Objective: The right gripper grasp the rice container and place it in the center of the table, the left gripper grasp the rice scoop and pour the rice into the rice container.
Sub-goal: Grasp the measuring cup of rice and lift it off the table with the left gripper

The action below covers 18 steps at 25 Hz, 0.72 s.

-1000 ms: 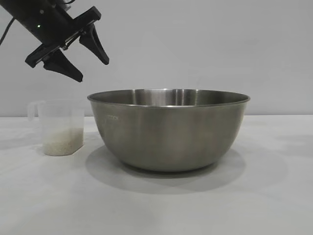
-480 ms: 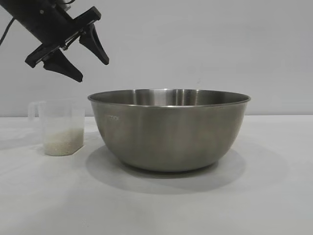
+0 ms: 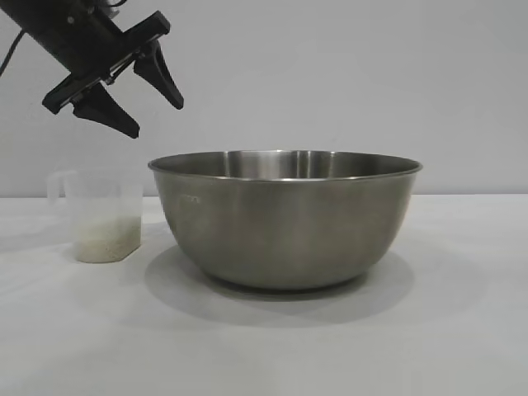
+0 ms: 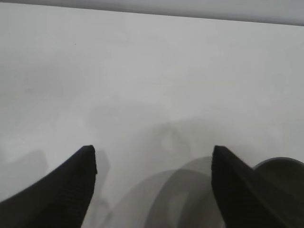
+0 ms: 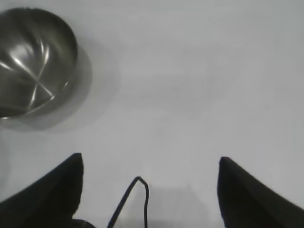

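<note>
Exterior view shows my left pincer (image 3: 136, 92) spread wide above the rice scoop (image 3: 97, 216), a light, thin-walled cup best gripped by its side handle.

Backdrop: plain wall (image 3: 346, 74), pale grey, matte, unmarked, filling the exterior view from 9 o'clock round through 12 to 3 o'clock. Meets the work surface in a straight level seam across the middle.

Surface: white table (image 3: 462, 330), smooth and flat, occupying the lower half from 3 through 6 to 9 o'clock.

Light: soft, diffuse, from above; broad faint-edged shadows lie on the tabletop around 6 o'clock. No sharp highlights on wall or surface.
</note>
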Available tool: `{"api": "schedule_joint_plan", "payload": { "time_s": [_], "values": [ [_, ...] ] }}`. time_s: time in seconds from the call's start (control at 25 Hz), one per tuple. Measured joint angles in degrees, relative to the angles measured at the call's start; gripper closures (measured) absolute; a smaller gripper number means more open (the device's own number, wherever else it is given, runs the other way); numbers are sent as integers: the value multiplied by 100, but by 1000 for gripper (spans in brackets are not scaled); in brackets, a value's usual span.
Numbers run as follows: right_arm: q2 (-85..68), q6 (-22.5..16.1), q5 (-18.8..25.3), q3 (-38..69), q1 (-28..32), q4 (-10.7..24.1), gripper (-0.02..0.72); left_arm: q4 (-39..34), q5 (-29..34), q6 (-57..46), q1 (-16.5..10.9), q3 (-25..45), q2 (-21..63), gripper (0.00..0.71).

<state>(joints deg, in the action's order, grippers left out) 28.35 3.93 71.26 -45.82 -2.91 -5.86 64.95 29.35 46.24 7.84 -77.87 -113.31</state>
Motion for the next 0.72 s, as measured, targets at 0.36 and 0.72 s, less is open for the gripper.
{"api": "schedule_joint_plan", "payload": {
  "time_s": [0.36, 0.72],
  "values": [
    [-2021, 0, -520, 1467, 0, 9, 202, 0, -53, 0, 0, 0, 0, 207],
    [-2925, 0, -576, 1781, 0, 9, 202, 98, -133, 0, 0, 0, 0, 207]
  ]
}}
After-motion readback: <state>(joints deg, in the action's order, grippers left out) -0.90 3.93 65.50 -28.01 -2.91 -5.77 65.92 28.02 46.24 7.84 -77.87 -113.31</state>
